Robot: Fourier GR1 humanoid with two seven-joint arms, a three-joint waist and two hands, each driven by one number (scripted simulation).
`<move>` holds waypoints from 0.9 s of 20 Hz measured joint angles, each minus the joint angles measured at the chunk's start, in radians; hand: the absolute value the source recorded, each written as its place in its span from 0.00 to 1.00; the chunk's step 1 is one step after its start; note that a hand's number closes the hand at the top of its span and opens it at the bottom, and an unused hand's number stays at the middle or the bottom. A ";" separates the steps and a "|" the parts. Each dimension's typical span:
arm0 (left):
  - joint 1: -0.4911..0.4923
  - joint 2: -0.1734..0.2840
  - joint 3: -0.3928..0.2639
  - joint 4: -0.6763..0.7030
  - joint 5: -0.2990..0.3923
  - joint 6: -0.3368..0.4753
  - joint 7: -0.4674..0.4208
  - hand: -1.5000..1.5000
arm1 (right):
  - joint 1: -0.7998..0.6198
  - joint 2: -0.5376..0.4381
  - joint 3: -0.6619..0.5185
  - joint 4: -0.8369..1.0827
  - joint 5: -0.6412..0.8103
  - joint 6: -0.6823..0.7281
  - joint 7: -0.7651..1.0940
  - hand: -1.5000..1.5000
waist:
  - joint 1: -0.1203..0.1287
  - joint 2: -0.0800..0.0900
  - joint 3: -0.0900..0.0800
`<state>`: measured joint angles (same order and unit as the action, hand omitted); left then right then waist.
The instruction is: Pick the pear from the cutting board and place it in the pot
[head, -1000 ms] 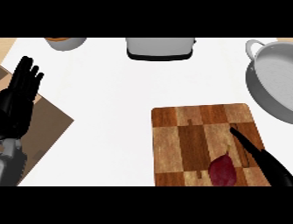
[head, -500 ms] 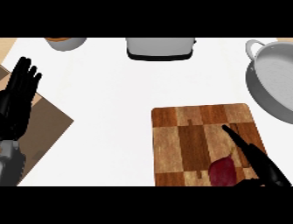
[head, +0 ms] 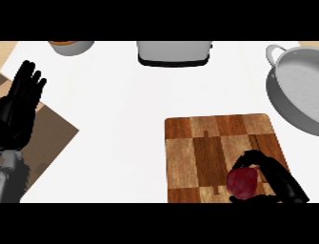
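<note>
A dark red pear [head: 242, 182] lies at the near right of the wooden cutting board [head: 203, 152]. My right hand [head: 278, 177] is at the board's lower right, fingers curled over the pear's top and right side, thumb below it. The grey pot [head: 309, 90] stands at the right edge, beyond the board. My left hand [head: 15, 112] rests open at the left edge, fingers up.
A grey toaster [head: 174, 52] stands at the back centre. A cup with orange content [head: 70, 46] is at the back left. A brown wooden surface [head: 46, 128] lies under my left hand at the left.
My right hand's fingers have gone from straight beside the pear to curled around it. The left hand has barely moved.
</note>
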<state>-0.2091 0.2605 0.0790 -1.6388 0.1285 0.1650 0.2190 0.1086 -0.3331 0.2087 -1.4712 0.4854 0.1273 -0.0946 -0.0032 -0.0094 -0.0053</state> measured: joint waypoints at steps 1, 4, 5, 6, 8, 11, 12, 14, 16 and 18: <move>-0.001 -0.002 0.001 0.001 -0.002 -0.005 -0.002 0.50 | -0.005 0.006 -0.001 0.007 0.011 -0.004 -0.004 1.00 | 0.000 -0.001 -0.001; 0.003 -0.001 0.016 -0.004 -0.002 -0.017 0.002 0.50 | 0.001 0.009 -0.004 -0.005 0.029 0.002 -0.014 1.00 | -0.001 0.000 0.000; 0.003 -0.008 0.012 -0.012 -0.012 -0.008 0.015 0.50 | 0.004 0.016 -0.003 -0.008 0.041 -0.008 -0.017 1.00 | -0.001 0.001 -0.001; -0.003 -0.009 0.016 -0.001 -0.016 -0.006 0.007 0.50 | 0.020 -0.006 0.002 -0.026 0.044 0.005 -0.044 1.00 | -0.002 0.001 0.000; 0.007 -0.014 0.011 -0.012 -0.022 -0.001 0.009 0.50 | 0.054 -0.077 0.038 -0.065 0.076 0.038 -0.124 1.00 | -0.004 0.000 0.002; 0.009 -0.015 0.010 -0.012 -0.026 0.002 0.016 0.50 | 0.083 -0.216 0.121 -0.132 0.166 0.085 -0.266 1.00 | -0.009 -0.003 0.004; 0.011 -0.015 0.013 -0.012 -0.026 0.004 0.017 0.50 | 0.095 -0.266 0.141 -0.156 0.197 0.087 -0.318 1.00 | -0.012 -0.004 0.004; 0.016 -0.011 0.019 -0.013 -0.029 0.007 0.015 0.50 | 0.144 -0.362 0.161 -0.216 0.243 0.073 -0.416 1.00 | -0.022 -0.005 0.005; 0.026 -0.010 0.026 -0.020 -0.021 0.002 0.014 0.50 | 0.219 -0.442 0.147 -0.277 0.255 0.034 -0.509 1.00 | -0.029 -0.005 0.006; 0.037 -0.009 0.032 -0.028 -0.016 -0.005 0.006 0.50 | 0.293 -0.497 0.089 -0.320 0.216 -0.011 -0.596 1.00 | -0.032 -0.004 0.007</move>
<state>-0.1723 0.2517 0.1106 -1.6670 0.1129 0.1600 0.2249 0.4011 -0.8298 0.2980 -1.7911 0.7013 0.1161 -0.6903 -0.0348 -0.0131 0.0018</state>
